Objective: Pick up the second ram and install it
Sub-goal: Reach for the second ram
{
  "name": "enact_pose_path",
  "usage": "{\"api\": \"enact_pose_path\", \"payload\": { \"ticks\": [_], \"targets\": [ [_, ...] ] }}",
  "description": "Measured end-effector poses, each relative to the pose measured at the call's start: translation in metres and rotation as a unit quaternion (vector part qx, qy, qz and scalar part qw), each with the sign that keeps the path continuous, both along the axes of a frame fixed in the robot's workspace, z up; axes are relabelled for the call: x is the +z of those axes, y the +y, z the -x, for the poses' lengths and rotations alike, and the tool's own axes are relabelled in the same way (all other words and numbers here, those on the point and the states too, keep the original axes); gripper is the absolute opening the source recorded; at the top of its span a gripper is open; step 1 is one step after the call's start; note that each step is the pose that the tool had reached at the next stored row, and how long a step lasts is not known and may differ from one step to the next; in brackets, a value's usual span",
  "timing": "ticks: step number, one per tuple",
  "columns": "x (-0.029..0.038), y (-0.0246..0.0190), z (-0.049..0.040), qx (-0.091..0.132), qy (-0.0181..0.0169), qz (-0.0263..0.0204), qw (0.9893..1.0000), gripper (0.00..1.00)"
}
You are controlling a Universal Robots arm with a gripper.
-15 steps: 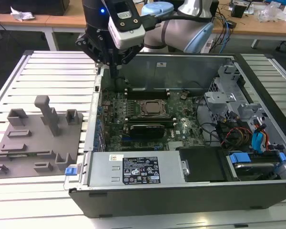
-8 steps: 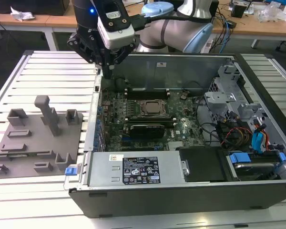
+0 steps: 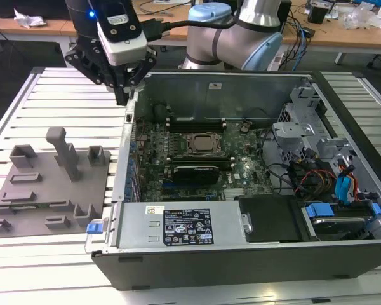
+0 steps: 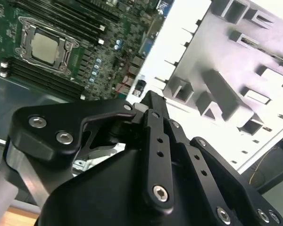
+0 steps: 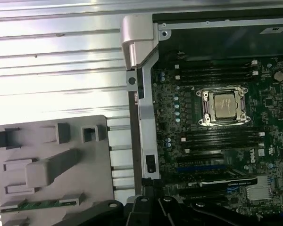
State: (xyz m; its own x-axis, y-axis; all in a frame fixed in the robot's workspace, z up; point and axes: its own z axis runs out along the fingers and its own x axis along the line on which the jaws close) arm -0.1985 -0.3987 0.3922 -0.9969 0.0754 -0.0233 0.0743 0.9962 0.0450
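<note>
On the exterior view's left, a grey tray (image 3: 47, 187) lies flat on the slatted metal table (image 3: 63, 101), with an upright post (image 3: 65, 152) and several raised pockets moulded into it. In the first wrist view, the second ram (image 5: 37, 205) lies lengthwise in a long holder of this tray. It is a thin green stick, on the side of the post away from the case's far corner, and nothing is touching it. Moving right, the gripper (image 3: 122, 95) hangs from the arm and points downward over the gap between the tray and the computer case (image 3: 241, 260), close to the case's left wall near its far corner. Whether the tips touch that wall cannot be determined. The jaws are drawn together to a point with nothing between them, as the second wrist view also shows, and the gripper is well apart from the ram. The case lies open on its side. Inside it, the green motherboard (image 3: 241, 171) carries a processor socket (image 3: 203, 143) at its centre, with long black memory slots (image 5: 217, 73) running along both sides of the socket. A silver labelled unit (image 3: 178, 225) sits along the case's near wall. At the exterior view's right, a metal drive cage (image 3: 305, 121) stands above a bundle of red and blue cables (image 3: 343, 187).
</note>
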Motion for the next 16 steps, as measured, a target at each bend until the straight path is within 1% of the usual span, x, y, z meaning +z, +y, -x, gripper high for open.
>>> {"api": "enact_pose_path", "payload": {
  "ticks": [1, 3, 4, 6, 8, 11, 14, 16],
  "targets": [
    [-0.0001, 0.0000, 0.0041, 0.000, 0.0000, 0.0000, 1.0000, 0.11],
    [-0.0002, 0.0000, 0.0092, 0.000, 0.0000, 0.0000, 1.0000, 0.11],
    [-0.0003, 0.0000, 0.0154, 0.000, 0.0000, 0.0000, 1.0000, 0.11],
    [-0.0005, 0.0000, 0.0227, 0.000, 0.0000, 0.0000, 1.0000, 0.11],
    [-0.0006, 0.0000, 0.0278, 0.000, 0.0000, 0.0000, 1.0000, 0.11],
    [-0.0009, 0.0000, 0.0329, 0.000, 0.0000, 0.0000, 1.0000, 0.11],
    [-0.0013, 0.0000, 0.0437, 0.000, 0.0000, -0.0001, 1.0000, 0.11],
    [-0.0016, 0.0000, 0.0483, 0.000, 0.0000, 0.0000, 1.0000, 0.11]
  ]
}}
